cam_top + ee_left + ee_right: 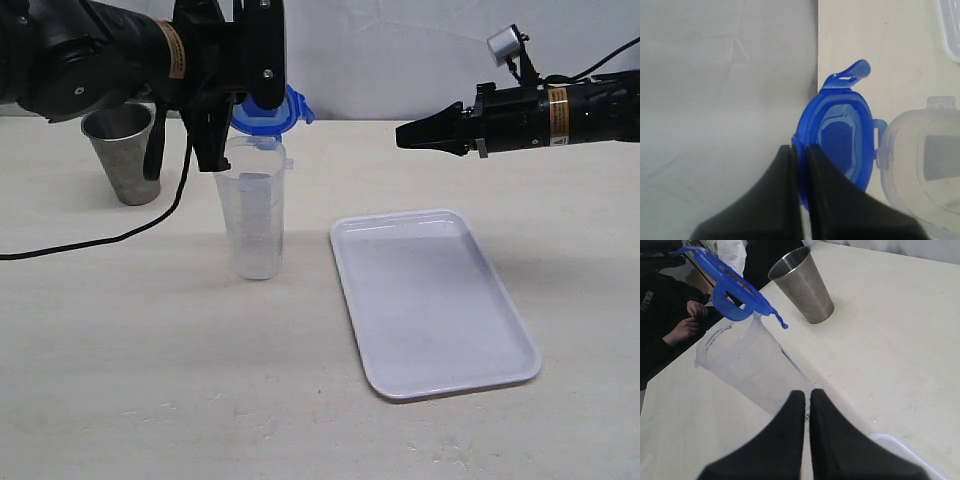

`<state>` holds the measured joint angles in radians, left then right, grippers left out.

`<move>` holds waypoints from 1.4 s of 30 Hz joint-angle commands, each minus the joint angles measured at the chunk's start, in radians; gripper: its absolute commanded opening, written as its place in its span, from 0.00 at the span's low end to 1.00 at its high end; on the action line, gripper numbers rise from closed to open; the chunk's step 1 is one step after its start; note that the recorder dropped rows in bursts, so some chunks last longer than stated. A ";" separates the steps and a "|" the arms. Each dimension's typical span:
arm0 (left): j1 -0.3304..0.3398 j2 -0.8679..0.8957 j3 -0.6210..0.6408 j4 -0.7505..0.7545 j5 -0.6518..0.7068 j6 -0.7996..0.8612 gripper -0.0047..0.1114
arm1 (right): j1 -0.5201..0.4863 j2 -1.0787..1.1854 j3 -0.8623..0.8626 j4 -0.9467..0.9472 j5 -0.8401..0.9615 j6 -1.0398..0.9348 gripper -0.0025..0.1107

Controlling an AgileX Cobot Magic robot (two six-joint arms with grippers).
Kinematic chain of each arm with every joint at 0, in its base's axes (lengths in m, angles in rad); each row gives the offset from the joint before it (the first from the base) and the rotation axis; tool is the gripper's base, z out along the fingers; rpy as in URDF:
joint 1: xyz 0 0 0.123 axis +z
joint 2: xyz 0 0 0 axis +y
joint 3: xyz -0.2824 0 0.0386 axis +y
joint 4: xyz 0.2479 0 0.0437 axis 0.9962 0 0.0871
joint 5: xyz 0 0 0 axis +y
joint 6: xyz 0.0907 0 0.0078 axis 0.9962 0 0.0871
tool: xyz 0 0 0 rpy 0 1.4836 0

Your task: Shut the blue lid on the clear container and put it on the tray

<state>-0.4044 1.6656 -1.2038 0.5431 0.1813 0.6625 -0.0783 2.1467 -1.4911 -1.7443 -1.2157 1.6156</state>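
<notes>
Left end effector [799, 150] – its two black fingers [830, 200] are pressed together on the rim of the blue lid [840, 145], which they hold in the air. In the exterior view we see this end effector [212, 150] pointing downward, with the blue lid [265, 122] tilted at the mouth of the clear container [255, 215]. The lid is not seated. We cannot tell whether one of its tabs touches the rim lip.

The clear container stands upright on the table [150, 380], toward the far edge and just left of the tray [430, 300]. The left wrist view shows the container's open mouth [920, 170] beside the lid. The right wrist view shows the lid [732, 290] slanting over the container [750, 365].

Right end effector [806, 395] – its fingers are brought together on nothing. It hangs level in the air [400, 133] over the table's far edge, beyond the tray's far short side and well apart from the container.

The tray lies flat and bare on the right half of the table, its long sides running toward the near edge. A grey metal cup [125, 155] stands upright near the far left corner, left of the container. A black cable [100, 240] trails across the table below the cup.
</notes>
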 commanded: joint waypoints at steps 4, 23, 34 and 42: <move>-0.003 -0.032 -0.007 0.046 0.013 -0.006 0.04 | -0.001 -0.011 0.004 0.000 -0.005 -0.008 0.06; -0.003 -0.062 -0.007 0.050 0.021 -0.134 0.04 | -0.001 -0.011 0.004 0.000 -0.005 -0.004 0.06; -0.003 -0.058 -0.007 0.073 0.066 -0.141 0.04 | -0.001 -0.011 0.004 0.000 -0.005 -0.004 0.06; -0.003 -0.058 -0.007 0.059 0.066 -0.143 0.04 | -0.001 -0.011 0.004 0.000 -0.005 -0.004 0.06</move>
<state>-0.4052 1.6072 -1.2038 0.6173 0.2702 0.5321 -0.0783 2.1467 -1.4911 -1.7443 -1.2157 1.6156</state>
